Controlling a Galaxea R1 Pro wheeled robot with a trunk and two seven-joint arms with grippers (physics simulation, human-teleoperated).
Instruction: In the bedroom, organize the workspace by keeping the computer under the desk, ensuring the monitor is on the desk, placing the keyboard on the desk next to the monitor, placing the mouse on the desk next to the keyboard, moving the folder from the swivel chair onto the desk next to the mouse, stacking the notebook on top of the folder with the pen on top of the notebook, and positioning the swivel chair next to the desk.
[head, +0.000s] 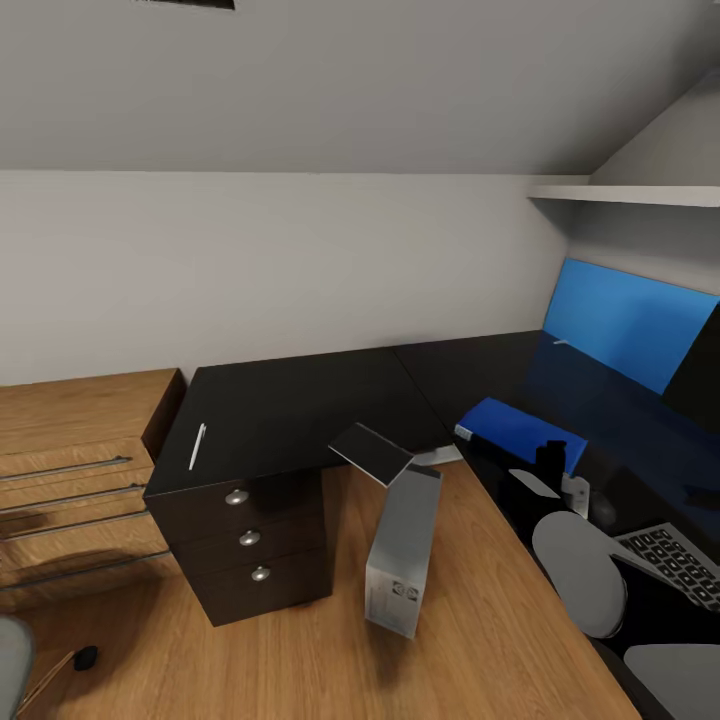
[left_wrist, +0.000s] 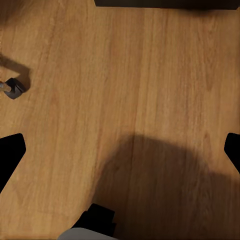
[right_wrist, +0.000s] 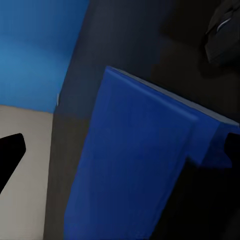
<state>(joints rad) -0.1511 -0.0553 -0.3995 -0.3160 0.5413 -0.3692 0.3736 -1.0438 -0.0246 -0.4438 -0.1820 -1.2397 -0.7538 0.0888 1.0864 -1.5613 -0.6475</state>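
Note:
The glossy black L-shaped desk (head: 300, 400) fills the head view's middle. A white pen (head: 197, 446) lies on it above the drawer unit (head: 250, 540). The black notebook (head: 372, 452) sticks out over the desk's inner corner edge, just above the grey computer (head: 405, 550), which stands on the floor. The blue folder (head: 520, 432) lies on the desk's right wing, and my right gripper (head: 550, 458) hovers over the folder (right_wrist: 135, 165), open (right_wrist: 120, 150). The black mouse (right_wrist: 225, 30) sits beyond the folder. The keyboard (head: 675, 565) and the monitor's edge (head: 700, 370) are at the right. My left gripper (left_wrist: 120, 150) hangs open over the floor.
A wooden chest of drawers (head: 70, 470) stands left of the desk. One swivel chair castor (head: 85, 657) (left_wrist: 14, 87) and a grey seat edge (head: 10, 650) show at the lower left. The blue back panel (head: 630, 320) and a white shelf (head: 630, 195) lie at the right.

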